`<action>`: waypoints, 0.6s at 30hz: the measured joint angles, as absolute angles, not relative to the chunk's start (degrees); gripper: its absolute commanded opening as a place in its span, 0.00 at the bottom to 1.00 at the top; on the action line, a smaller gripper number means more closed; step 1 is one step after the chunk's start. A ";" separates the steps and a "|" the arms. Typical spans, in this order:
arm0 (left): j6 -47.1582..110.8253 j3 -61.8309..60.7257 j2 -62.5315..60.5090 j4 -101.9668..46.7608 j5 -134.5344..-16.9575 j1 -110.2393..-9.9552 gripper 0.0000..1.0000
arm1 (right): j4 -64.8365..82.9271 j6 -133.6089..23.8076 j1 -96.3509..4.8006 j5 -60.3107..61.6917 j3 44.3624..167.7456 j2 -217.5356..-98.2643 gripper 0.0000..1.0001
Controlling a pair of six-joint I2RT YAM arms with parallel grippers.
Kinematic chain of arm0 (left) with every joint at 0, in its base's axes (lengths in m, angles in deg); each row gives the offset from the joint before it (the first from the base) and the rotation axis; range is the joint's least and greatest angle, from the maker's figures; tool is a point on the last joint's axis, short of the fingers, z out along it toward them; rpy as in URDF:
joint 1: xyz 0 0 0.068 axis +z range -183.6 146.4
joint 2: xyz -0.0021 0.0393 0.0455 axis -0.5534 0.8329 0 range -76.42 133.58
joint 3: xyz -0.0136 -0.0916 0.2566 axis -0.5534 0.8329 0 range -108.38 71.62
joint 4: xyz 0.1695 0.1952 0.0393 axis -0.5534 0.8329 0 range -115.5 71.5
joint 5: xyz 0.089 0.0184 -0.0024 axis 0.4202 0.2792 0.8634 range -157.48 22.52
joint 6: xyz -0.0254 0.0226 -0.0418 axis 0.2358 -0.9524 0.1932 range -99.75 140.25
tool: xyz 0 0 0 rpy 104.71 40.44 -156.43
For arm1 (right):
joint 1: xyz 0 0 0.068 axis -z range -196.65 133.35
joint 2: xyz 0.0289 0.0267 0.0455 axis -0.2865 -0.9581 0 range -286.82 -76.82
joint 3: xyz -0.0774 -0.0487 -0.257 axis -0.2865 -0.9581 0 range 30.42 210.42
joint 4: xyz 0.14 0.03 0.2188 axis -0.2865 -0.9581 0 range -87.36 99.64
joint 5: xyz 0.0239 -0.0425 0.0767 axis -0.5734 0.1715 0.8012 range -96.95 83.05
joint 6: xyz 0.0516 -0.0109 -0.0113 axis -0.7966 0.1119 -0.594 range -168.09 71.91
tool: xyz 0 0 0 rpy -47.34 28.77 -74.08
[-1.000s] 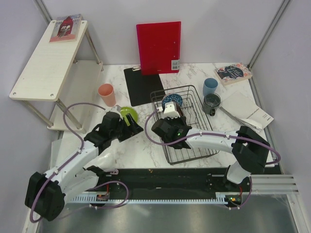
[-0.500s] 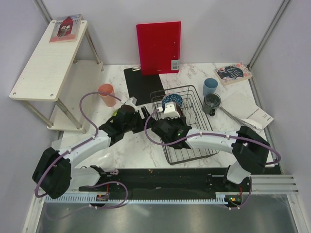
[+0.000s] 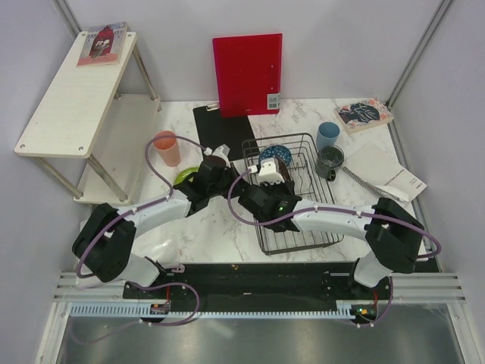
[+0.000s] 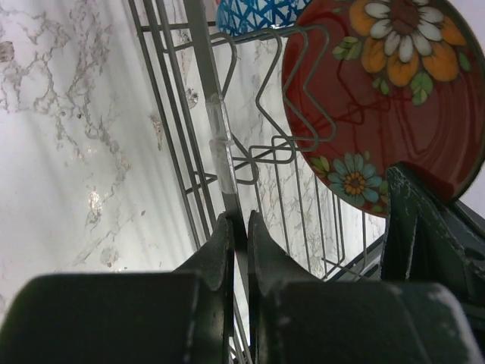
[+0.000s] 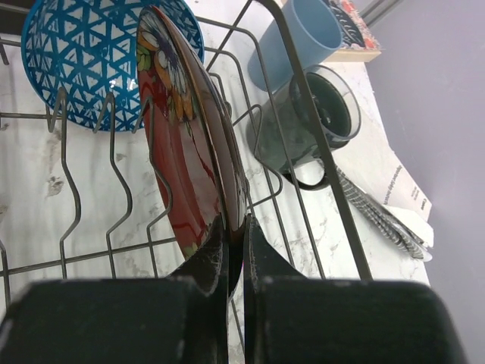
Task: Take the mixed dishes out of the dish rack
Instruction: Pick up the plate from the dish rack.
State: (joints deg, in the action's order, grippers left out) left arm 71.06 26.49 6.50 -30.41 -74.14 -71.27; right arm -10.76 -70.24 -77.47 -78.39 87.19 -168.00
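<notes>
The dish rack (image 3: 303,220) is a black wire basket at mid-table. A dark red plate (image 5: 186,152) with flowers stands on edge in it, and my right gripper (image 5: 235,227) is shut on the plate's lower rim. Behind the plate leans a blue patterned bowl (image 5: 83,68). My left gripper (image 4: 239,224) is shut on the left rim bar of the dish rack (image 4: 220,136), with the plate (image 4: 386,98) to its right. A pink cup (image 3: 167,148) and a lime-green dish (image 3: 184,177) stand left of the rack. A light blue cup (image 3: 328,135) and a dark grey mug (image 3: 330,161) stand to its right.
A black mat (image 3: 216,133) lies behind the rack with a red board (image 3: 247,73) upright against the back wall. A book (image 3: 364,114) and papers (image 3: 390,178) lie at the right. A white shelf (image 3: 76,91) stands at the left.
My left arm has swung right, away from the lime-green dish, and its jaws have shut on the rack's left rim. The rack sits slightly further right. The right gripper keeps hold of the plate.
</notes>
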 measured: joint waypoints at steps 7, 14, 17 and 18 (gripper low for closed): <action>70.82 22.32 9.97 -28.48 -74.56 -71.33 0.02 | -11.99 -70.13 -77.60 -81.67 87.17 -166.09 0.00; 70.32 20.00 11.55 -27.28 -73.59 -71.29 0.02 | -15.88 -68.60 -81.53 -85.08 88.42 -162.60 0.00; 70.32 19.89 11.57 -26.95 -73.35 -71.29 0.07 | -19.05 -68.60 -83.19 -86.15 90.71 -161.64 0.00; 70.34 19.80 11.57 -26.82 -73.11 -71.29 0.11 | -19.75 -68.86 -83.72 -86.17 91.67 -161.24 0.00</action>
State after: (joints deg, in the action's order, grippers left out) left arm 70.34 19.80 11.57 -26.82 -73.11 -71.29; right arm -19.75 -68.86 -83.72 -86.17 91.67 -161.24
